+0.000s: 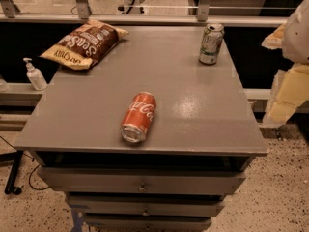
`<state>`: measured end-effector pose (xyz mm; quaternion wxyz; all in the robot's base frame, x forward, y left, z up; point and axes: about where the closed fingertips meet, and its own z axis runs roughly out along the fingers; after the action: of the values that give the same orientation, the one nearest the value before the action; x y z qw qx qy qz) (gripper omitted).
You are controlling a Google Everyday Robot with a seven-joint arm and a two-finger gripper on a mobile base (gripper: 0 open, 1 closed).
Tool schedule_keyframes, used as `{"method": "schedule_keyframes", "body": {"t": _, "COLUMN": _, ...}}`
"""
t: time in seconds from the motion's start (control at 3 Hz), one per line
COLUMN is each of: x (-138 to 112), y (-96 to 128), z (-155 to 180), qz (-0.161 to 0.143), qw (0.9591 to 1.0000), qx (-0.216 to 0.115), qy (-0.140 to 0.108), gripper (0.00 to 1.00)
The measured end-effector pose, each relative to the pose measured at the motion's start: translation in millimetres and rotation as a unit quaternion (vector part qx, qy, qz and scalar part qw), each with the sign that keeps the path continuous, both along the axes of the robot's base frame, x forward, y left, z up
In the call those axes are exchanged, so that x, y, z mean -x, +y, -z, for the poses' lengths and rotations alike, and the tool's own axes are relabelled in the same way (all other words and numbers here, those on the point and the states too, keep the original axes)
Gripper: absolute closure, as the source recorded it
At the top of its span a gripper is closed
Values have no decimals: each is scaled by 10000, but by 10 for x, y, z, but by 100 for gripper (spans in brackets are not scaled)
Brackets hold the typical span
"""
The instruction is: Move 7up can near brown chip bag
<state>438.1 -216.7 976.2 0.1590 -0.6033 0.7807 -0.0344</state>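
Observation:
The 7up can (211, 43) stands upright near the far right corner of the grey cabinet top (193, 105). It is silvery white with green markings. The brown chip bag (86, 43) lies flat at the far left corner, dark brown with tan-yellow edges and white lettering. The can and the bag are far apart, on opposite sides of the top. My gripper (286, 93) is at the right edge of the view, off the cabinet top and to the right of the can, holding nothing that I can see.
A red Coca-Cola can (139, 117) lies on its side near the front middle of the top. A white pump bottle (35, 75) stands on a ledge left of the cabinet. Drawers (142, 182) are below the front edge. A rail (145, 19) runs behind.

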Motion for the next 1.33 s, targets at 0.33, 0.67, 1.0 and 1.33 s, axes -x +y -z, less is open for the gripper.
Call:
{"method": "schedule_keyframes", "body": {"t": 0.33, "x": 0, "y": 0, "z": 0, "qz": 0, "qw": 10000, "qx": 0, "qy": 0, "gripper": 0}}
{"method": "schedule_keyframes", "body": {"t": 0.67, "x": -79, "y": -26, "z": 23, "qz": 63, "qw": 9999, "qx": -83, "qy": -93, "gripper": 0}}
{"method": "schedule_keyframes", "body": {"t": 1.0, "x": -364, "y": -120, "z": 153, "qz": 249, "qw": 9989, "qx": -175, "qy": -364, "gripper": 0}}
{"method": "schedule_keyframes", "body": {"t": 1.33, "x": -850, "y": -273, "z": 257, "qz": 648, "qw": 9932, "qx": -538, "qy": -805, "gripper": 0}}
